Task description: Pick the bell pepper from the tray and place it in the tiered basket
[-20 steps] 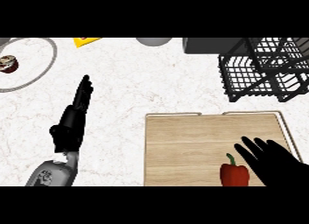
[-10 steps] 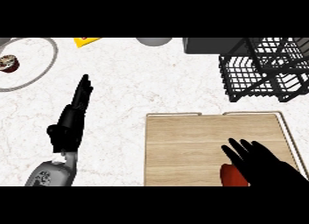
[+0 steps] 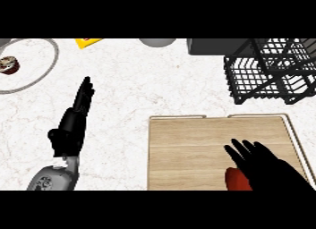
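Observation:
A red bell pepper (image 3: 237,180) lies on the wooden tray (image 3: 186,147) near its front edge, and only its left part shows. My right hand (image 3: 266,167) lies over the pepper with fingers spread and straight, hiding most of it. The black wire tiered basket (image 3: 272,71) stands at the back right of the counter, beyond the tray. My left hand (image 3: 71,125) rests open on the white counter to the left of the tray, fingers pointing away from me.
A round plate (image 3: 35,74) with a small brown cupcake (image 3: 7,65) sits at the back left. A yellow item (image 3: 87,42), a grey bowl (image 3: 157,42) and a dark box (image 3: 213,45) line the back edge.
My right hand has slid left over the bell pepper, covering most of it. The left hand has stayed where it was.

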